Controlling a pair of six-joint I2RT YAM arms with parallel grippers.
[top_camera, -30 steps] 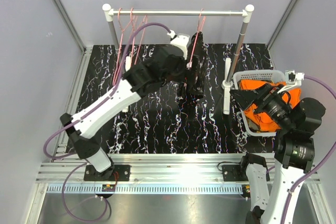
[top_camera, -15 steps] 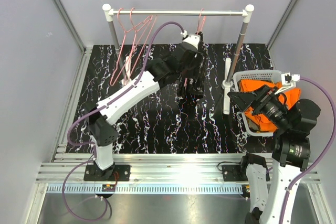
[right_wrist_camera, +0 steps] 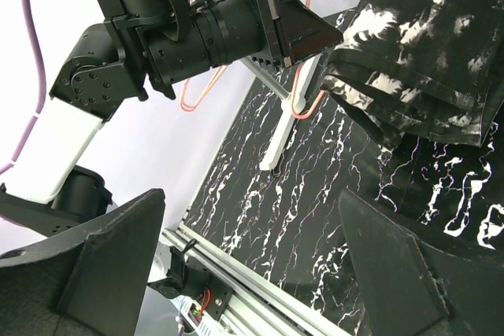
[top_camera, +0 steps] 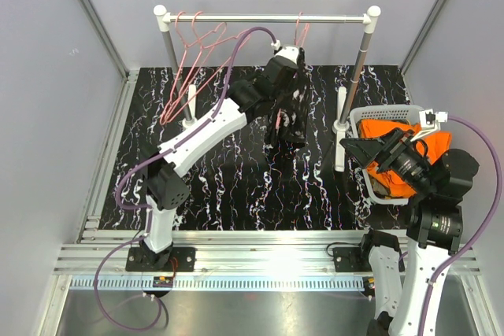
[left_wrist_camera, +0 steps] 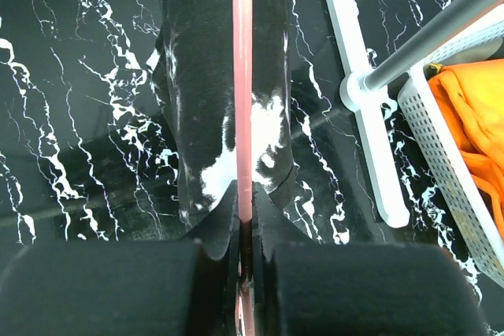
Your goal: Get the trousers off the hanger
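Under the rail, left fingers pinch the pink hanger bearing black trousers; right fingers stand wide apart.

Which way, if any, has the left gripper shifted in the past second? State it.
Yes. The left gripper went rightward, toward the rail's right post, reaching the pink hanger.

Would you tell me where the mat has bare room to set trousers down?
Bare: the mat at the near edge, between the left arm and the basket. Crowded: beneath the rail, around the black trousers and empty hangers.
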